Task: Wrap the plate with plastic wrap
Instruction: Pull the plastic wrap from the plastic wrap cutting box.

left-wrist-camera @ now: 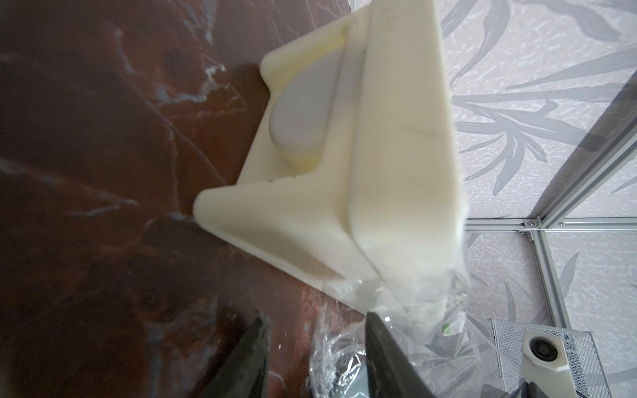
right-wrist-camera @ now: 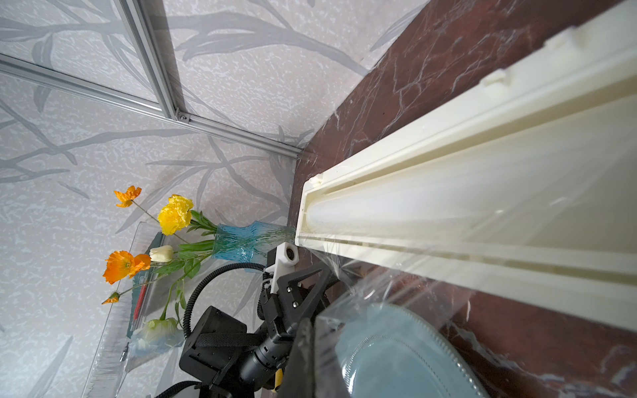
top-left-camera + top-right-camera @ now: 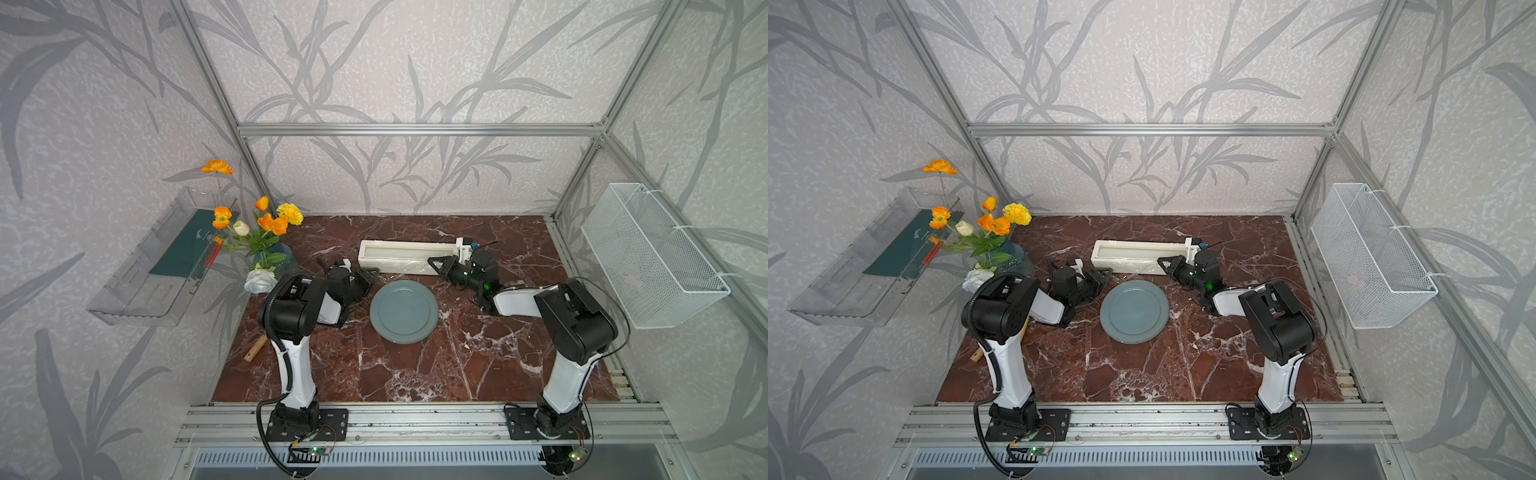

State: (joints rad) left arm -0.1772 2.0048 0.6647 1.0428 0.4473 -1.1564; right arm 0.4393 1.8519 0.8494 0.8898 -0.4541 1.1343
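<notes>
holding plastic wrap (image 2: 396, 286) w/ right end effector (image 3: 435, 263) over plate (image 3: 404, 311)

Both top views look steeply down on the whole table (image 3: 374, 374), while the wrist cams sit close, both catching the cream box (image 1: 379, 172) and plastic wrap (image 1: 331, 358).

The left arm (image 3: 297, 365) and right arm (image 3: 565, 382) pair white shells with black joint housings on screwed black base plates (image 3: 332, 419). A ribbed black hose (image 3: 268, 320) follows the left; a thin wire (image 3: 628, 328) the right. The left gripper (image 3: 371, 275) and right gripper (image 3: 434, 262) have black triangular frames.
</notes>
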